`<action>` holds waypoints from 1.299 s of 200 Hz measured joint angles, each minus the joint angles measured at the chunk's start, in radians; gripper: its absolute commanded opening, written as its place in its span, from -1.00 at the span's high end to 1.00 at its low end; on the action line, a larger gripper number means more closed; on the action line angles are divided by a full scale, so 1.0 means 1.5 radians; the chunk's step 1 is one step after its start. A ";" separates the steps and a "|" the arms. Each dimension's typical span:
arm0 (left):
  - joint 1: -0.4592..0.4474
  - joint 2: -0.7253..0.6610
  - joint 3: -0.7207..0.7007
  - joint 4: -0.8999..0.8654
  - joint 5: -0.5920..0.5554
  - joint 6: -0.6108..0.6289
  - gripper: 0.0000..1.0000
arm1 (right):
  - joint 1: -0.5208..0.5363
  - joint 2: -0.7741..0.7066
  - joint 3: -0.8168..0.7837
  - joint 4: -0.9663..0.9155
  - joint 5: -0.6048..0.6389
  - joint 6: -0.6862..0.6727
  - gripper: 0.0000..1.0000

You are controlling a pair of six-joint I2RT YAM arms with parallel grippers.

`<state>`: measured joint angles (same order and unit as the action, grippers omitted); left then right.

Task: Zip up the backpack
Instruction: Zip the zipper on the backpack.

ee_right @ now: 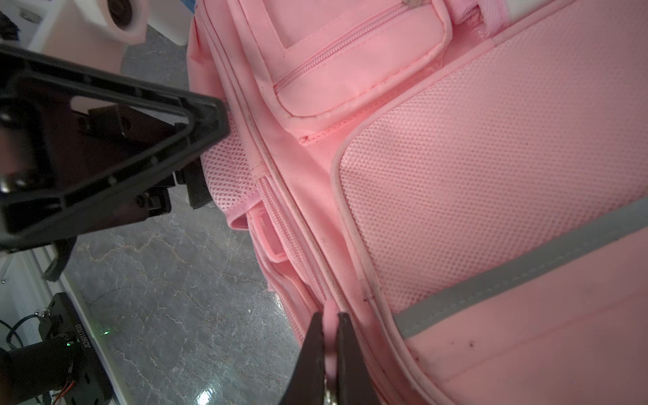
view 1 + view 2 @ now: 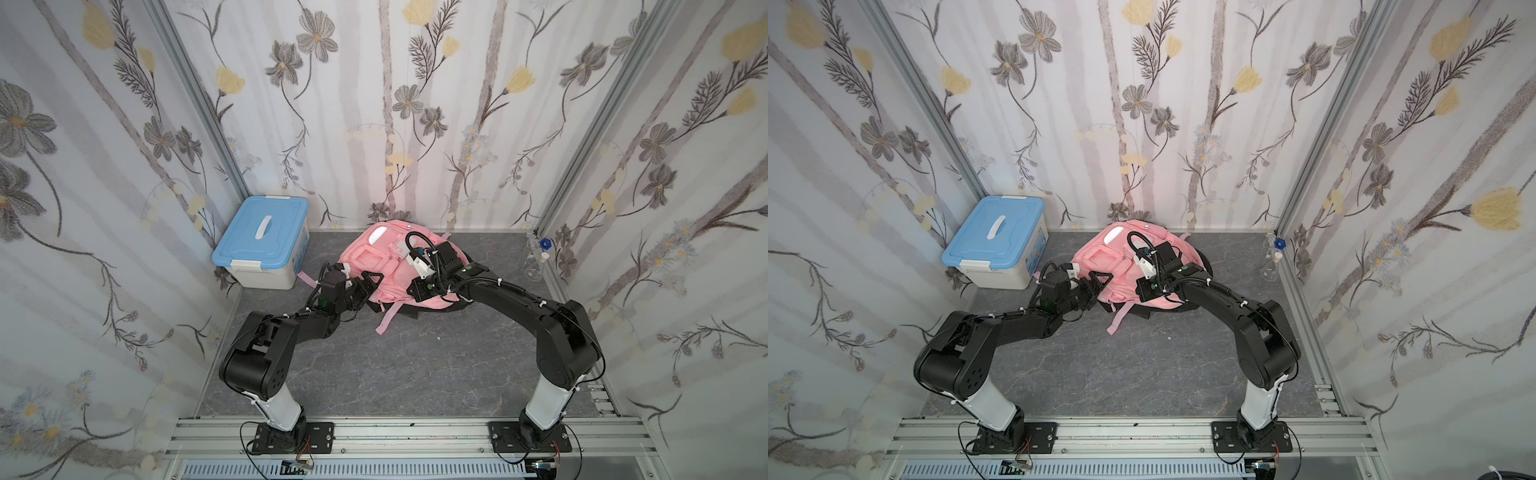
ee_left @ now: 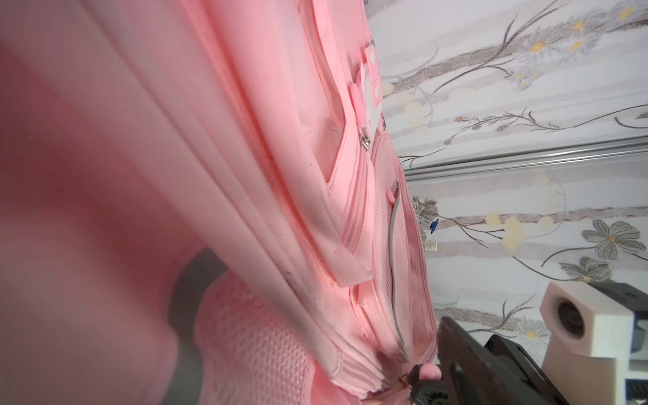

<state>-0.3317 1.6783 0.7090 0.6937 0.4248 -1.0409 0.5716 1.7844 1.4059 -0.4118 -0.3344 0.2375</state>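
A pink backpack [image 2: 386, 266] [image 2: 1121, 266] lies flat at the back middle of the grey table. My right gripper [image 1: 329, 326] is shut on the pink zipper pull [image 1: 329, 315] [image 3: 430, 372] of the side zip track [image 1: 280, 196]. In both top views its fingertips are hidden under its own wrist [image 2: 428, 282]. My left gripper [image 2: 372, 284] [image 2: 1097, 282] [image 1: 210, 157] stands open at the backpack's front-left edge, one finger above the edge and one by the mesh side pocket [image 1: 224, 168], holding nothing. Its own fingers do not show in the left wrist view.
A white storage box with a blue lid [image 2: 262, 245] stands at the back left, close to the left arm. Glass flasks [image 2: 536, 266] stand in the back right corner. A loose pink strap [image 2: 388, 316] trails from the backpack toward the table's front.
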 measured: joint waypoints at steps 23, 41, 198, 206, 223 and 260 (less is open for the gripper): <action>0.007 0.013 0.002 0.019 0.008 -0.005 -0.90 | -0.013 -0.007 0.023 -0.008 -0.027 0.005 1.00; 0.015 0.023 0.002 0.038 0.012 -0.010 -0.90 | -0.021 -0.015 0.037 -0.019 -0.042 0.012 1.00; 0.035 0.181 0.077 0.243 0.070 -0.097 0.20 | -0.034 -0.039 0.023 -0.055 -0.071 0.015 1.00; 0.035 0.190 0.082 0.252 0.075 -0.102 0.42 | -0.034 -0.039 0.020 -0.057 -0.071 0.015 1.00; 0.035 0.199 0.088 0.269 0.084 -0.115 0.95 | -0.034 -0.039 0.015 -0.058 -0.070 0.015 1.00; 0.032 0.190 0.089 0.265 0.091 -0.111 1.00 | -0.033 -0.039 -0.001 -0.048 -0.071 0.015 1.00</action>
<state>-0.2832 1.9636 0.8421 1.0916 0.5606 -1.2079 0.5217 1.7256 1.4040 -0.4839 -0.4412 0.2604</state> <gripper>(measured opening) 0.098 0.076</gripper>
